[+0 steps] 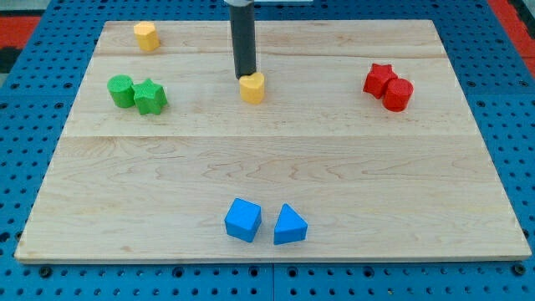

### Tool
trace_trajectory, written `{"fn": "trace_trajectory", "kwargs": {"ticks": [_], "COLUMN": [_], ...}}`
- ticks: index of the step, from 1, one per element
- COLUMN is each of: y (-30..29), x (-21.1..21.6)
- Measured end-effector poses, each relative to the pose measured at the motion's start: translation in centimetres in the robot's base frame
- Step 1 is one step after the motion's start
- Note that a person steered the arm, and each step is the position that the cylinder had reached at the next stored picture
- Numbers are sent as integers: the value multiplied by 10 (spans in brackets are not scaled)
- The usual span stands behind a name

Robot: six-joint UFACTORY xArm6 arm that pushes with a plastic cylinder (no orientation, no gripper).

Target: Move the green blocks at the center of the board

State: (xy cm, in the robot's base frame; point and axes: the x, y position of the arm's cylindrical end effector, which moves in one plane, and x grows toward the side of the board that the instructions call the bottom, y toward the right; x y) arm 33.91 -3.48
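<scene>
The rod has no pincer; my tip (245,75) rests behind the yellow block (252,87), the green blocks (137,93) well to its left, untouched

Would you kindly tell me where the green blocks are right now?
Both sit at the board's upper left in the camera view: the green cylinder touches the green star block on its right, well left of my tip.

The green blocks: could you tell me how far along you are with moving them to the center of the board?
Nothing looks done yet: the green cylinder and the green star-like block sit touching near the view's left edge of the board, far from its center. In hand: my tip rests at the top of the yellow block, well right of both greens. Left: reach the greens and push both to the center.
</scene>
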Motion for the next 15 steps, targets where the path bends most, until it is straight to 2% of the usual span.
{"fn": "trace_trajectory", "kwargs": {"ticks": [2,5,7,8,9,10,11,12,13,14,15], "y": [-11,-209,-268,-269,-224,-160,-141,-215,-256,-268,-209], "x": [51,55,55,18,-1,5,7,-20,-26,13,50]}}
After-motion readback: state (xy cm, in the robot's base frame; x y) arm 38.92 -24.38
